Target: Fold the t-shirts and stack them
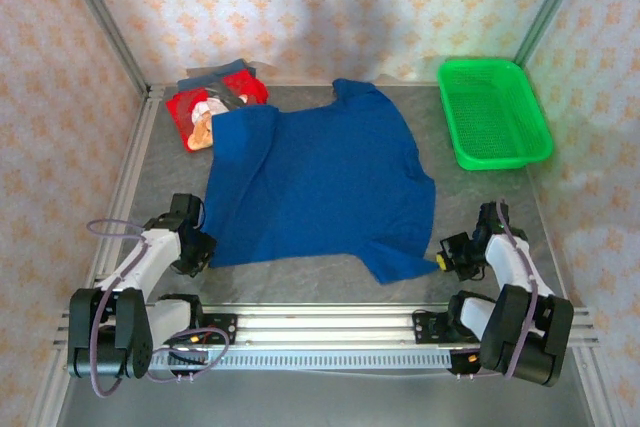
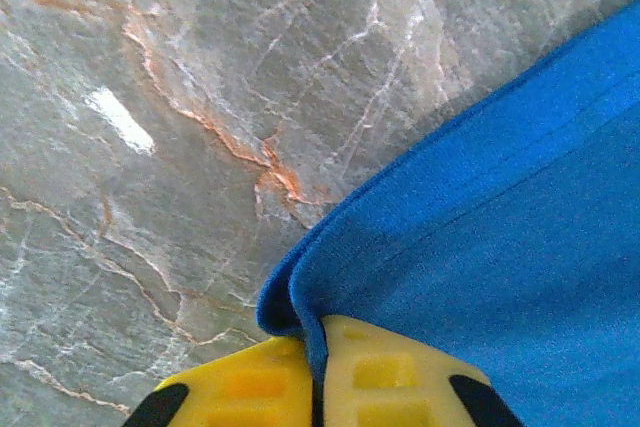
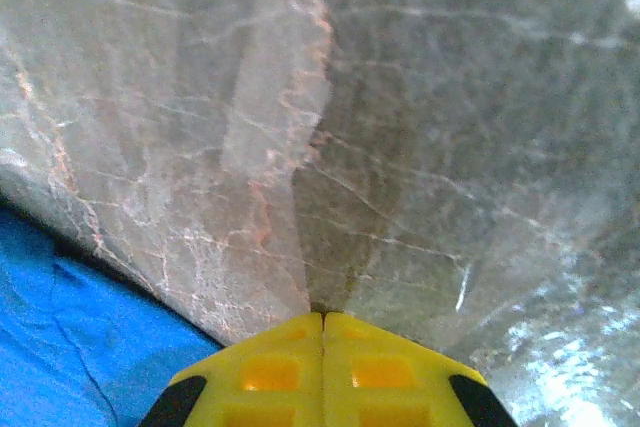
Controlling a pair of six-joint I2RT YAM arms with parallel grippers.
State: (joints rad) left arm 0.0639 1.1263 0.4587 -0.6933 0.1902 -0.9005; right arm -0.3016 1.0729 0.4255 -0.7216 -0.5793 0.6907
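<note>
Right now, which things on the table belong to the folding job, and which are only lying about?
For the job: blue t-shirt, spread out; red printed t-shirt, far left; darker shirts behind it.
Lying about: green basket, far right.

Royal-blue t-shirt (image 1: 320, 187), red printed t-shirt (image 1: 188, 107), green mesh basket (image 1: 492, 112), grey veined table (image 1: 470, 202)

top external camera: fixed high behind the near edge, looking down across the whole grey marbled tabletop (image 1: 480, 202). left wrist camera: very near, facing down past the yellow left claw (image 2: 318, 339). right wrist camera: likewise, past the right claw (image 3: 322, 323). all three share tabletop and the royal-blue cloth t-shirt (image 1: 320, 177).
</note>
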